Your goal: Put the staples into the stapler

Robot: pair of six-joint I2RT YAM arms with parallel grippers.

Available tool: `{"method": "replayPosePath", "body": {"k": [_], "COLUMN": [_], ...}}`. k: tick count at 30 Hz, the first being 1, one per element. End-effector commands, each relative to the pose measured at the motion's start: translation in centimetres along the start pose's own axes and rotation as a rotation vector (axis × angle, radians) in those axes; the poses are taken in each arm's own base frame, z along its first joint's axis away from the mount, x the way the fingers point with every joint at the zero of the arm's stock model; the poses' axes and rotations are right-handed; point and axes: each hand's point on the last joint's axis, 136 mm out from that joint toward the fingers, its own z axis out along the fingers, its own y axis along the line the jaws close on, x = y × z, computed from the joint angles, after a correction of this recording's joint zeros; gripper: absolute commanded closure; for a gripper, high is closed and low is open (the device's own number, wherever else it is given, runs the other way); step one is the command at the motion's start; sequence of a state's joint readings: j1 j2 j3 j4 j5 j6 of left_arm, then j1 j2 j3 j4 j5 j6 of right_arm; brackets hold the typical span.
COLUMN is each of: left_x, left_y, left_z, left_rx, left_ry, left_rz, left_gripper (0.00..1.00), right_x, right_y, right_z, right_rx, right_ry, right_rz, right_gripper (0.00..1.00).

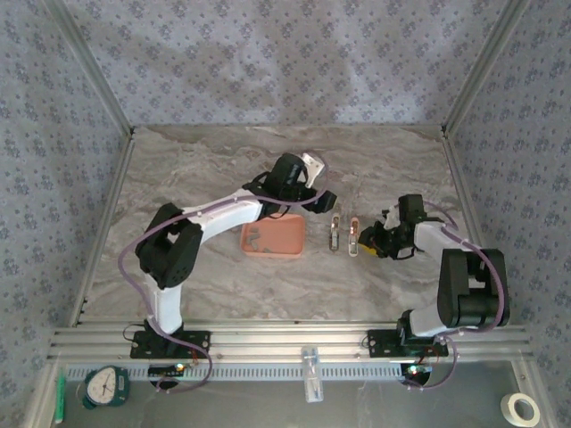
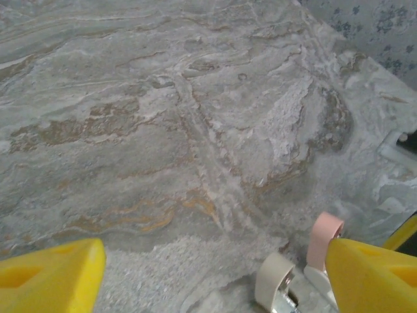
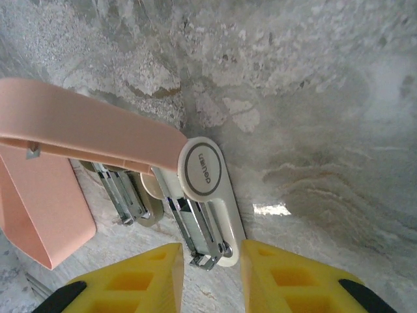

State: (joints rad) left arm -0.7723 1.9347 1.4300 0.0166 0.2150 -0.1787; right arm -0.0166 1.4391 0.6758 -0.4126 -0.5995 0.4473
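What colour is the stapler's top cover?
The stapler's top cover is pale pink, above its white base; clearest in the right wrist view.

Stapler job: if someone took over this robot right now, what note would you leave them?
Left gripper: open and empty, above the table beside the stapler's round end.
Right gripper: its fingers are just to the right of the stapler's near end.
Stapler: lies flipped open, pink lid swung back, metal channel exposed.
Staples: grey strips lying in the pink tray, beside the stapler.
Done: stapler is open.
Left: pick up a strip, probably with the left gripper, slide it into the channel, then close the lid.
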Motion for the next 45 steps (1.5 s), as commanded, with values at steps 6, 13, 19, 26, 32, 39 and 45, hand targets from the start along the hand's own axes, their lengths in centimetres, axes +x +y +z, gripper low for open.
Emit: {"method": "replayPosePath", "body": {"k": [6, 13, 19, 26, 32, 39, 45], "left_x": [-2.2, -1.0, -0.1, 1.7, 3.4, 2.6, -0.8], "left_y": [-2.8, -6.1, -8.4, -9.0, -8.9, -9.2, -7.1], "left_z": [2.9, 6.3, 7.5, 8.2, 7.5, 6.5, 5.1], "left_rx": [0.151, 0.232, 0.248, 0.256, 0.188, 0.178, 0.089], "left_ry": [0.113, 0.323, 0.415, 0.450, 0.509, 0.500, 0.411], "left_rz": [-0.154, -0.175, -0.136, -0.166, -0.125, -0.119, -0.169], "left_gripper": [0.14, 0.14, 0.16, 0.22, 0.22, 0.20, 0.17], "right_x": [0.8, 1.2, 1.8, 2.0, 1.8, -1.1, -5.1], "right_y": [1.0, -0.3, -0.9, -1.1, -1.3, 0.4, 3.0], "right_z": [-1.6, -2.7, -3.5, -3.9, -3.6, -4.9, -6.3], "right_rx": [-0.061, -0.055, -0.051, -0.044, -0.048, -0.073, -0.124], "right_ry": [0.048, 0.023, 0.000, -0.020, -0.034, -0.109, -0.206], "right_rz": [0.030, 0.072, 0.089, 0.077, 0.084, 0.025, -0.071], "right_gripper": [0.69, 0.69, 0.69, 0.69, 0.69, 0.64, 0.57]}}
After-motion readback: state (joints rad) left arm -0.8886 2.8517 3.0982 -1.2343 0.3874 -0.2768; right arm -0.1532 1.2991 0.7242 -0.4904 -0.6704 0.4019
